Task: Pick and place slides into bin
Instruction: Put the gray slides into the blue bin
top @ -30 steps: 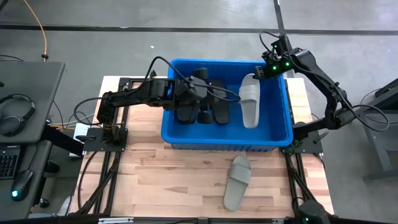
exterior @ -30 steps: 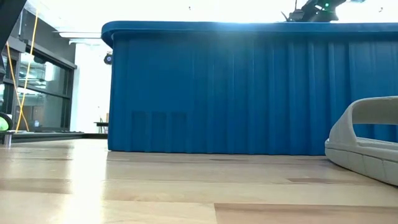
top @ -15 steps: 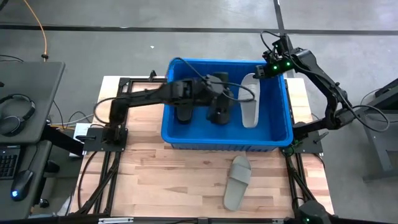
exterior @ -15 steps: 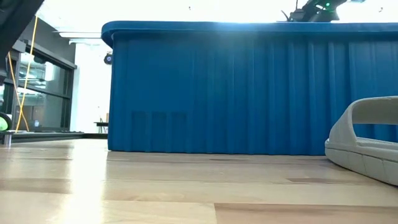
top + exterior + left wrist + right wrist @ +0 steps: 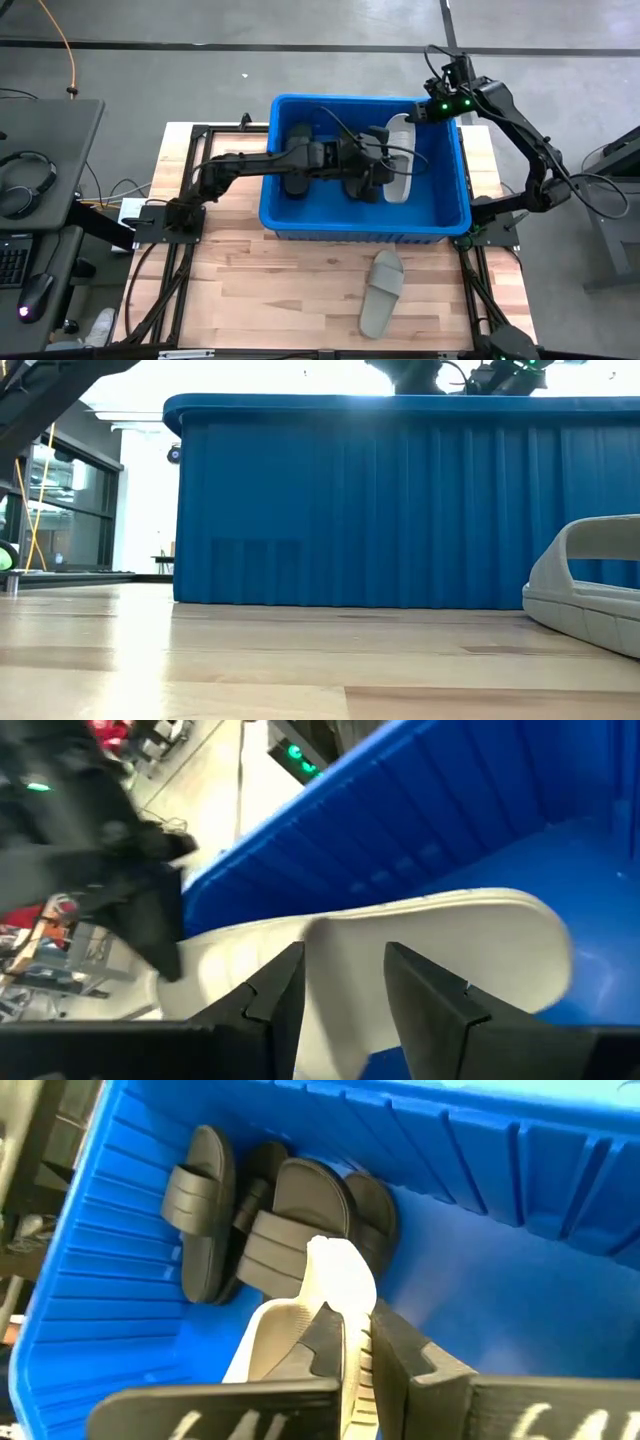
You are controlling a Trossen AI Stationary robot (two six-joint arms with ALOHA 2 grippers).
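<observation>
Right tool (image 5: 345,1342) clamps a grey slide (image 5: 320,1295) over the wooden table (image 5: 290,290), grey floor (image 5: 300,60) beyond.

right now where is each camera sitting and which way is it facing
High view: overhead, facing straight down on the table, the bin and both arms.
Low view: at tabletop height, facing the bin's outer wall; arm parts show above the rim.
Left wrist view: inside the bin, left gripper fingers against the light grey slide.
Right wrist view: above the bin, right gripper on that slide.
Shared: both wrist views show that slide.
</observation>
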